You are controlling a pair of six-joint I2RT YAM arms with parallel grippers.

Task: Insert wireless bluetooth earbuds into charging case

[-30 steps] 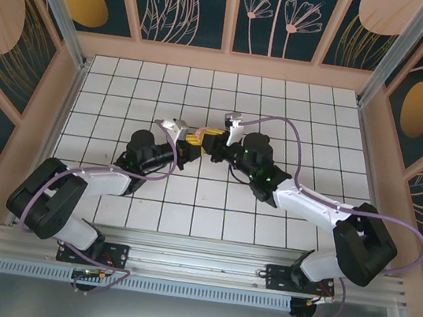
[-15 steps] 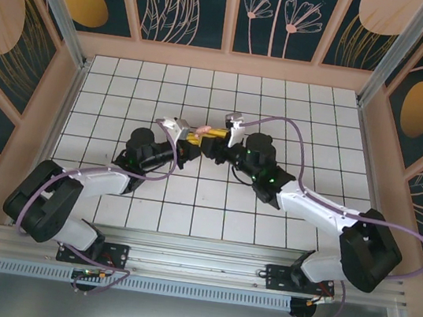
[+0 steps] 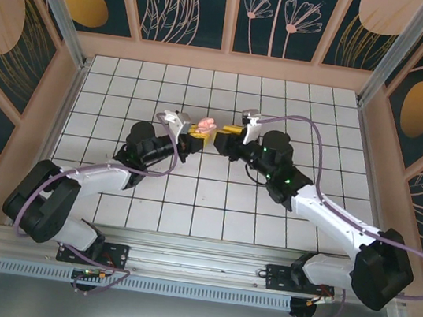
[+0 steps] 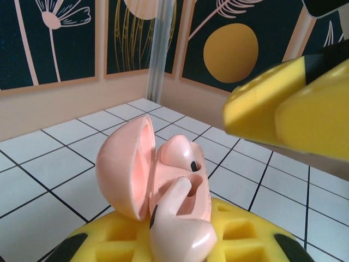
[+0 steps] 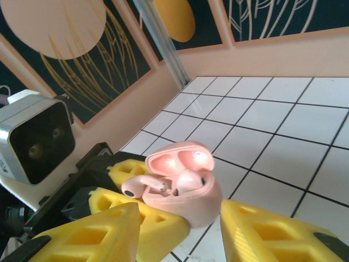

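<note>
Progress is looking partial: one pink earbud (image 4: 177, 148) is sitting deep in the open charging case (image 4: 122, 164), while the second earbud (image 5: 137, 187) is lying askew, poking over its rim. The left gripper (image 3: 195, 134) is clamping the case above the desk (image 3: 212, 206); the right gripper (image 3: 223, 133) is drawing back from the case, jaws apart.

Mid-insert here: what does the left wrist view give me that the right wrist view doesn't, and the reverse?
Left wrist alone: the right pincer's fingers seen from outside at upper right, clear of the charging case. Right wrist alone: the left arm's camera housing, and the left pincer's fingers holding the case. Both: the pink case open, one earbud seated, the second earbud sticking out, not down in its well.
</note>
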